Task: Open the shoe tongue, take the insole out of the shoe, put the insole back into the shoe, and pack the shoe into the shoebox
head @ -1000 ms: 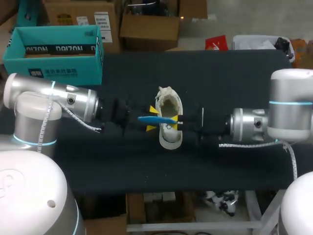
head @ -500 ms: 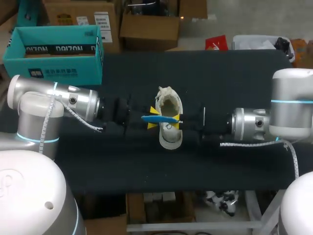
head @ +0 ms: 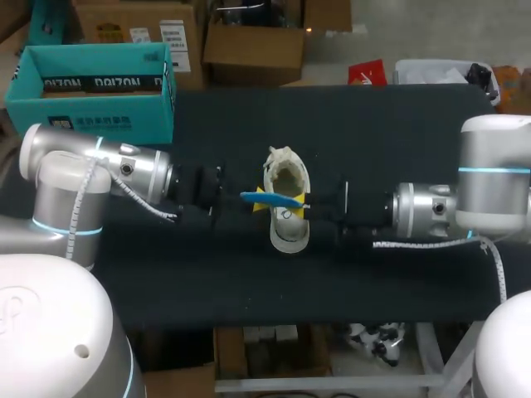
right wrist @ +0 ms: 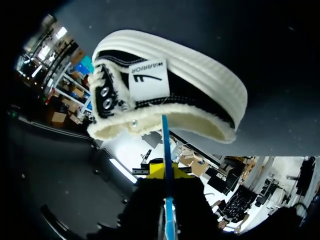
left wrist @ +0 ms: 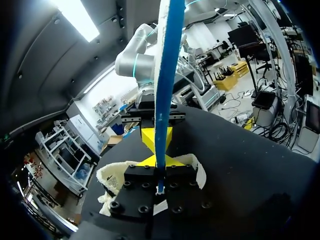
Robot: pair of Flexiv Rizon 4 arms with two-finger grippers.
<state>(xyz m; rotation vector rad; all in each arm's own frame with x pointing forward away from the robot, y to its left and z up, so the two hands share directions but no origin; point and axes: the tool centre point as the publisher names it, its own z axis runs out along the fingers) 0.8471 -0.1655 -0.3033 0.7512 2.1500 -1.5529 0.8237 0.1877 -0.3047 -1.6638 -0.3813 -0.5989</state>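
Blue insole, clamped edge-up by left gripper and right gripper, hangs over the shoe beneath them, probably for reinsertion.

The dark table bears a white shoe midway, a teal shoebox far left.

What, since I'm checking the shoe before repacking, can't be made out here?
Middle of the shoe: head view, the insole, left hand and right hand cross over it.
Insole's faces: both wrist views, edge-on only.
Most of the shoe: left wrist view, behind the left hand.
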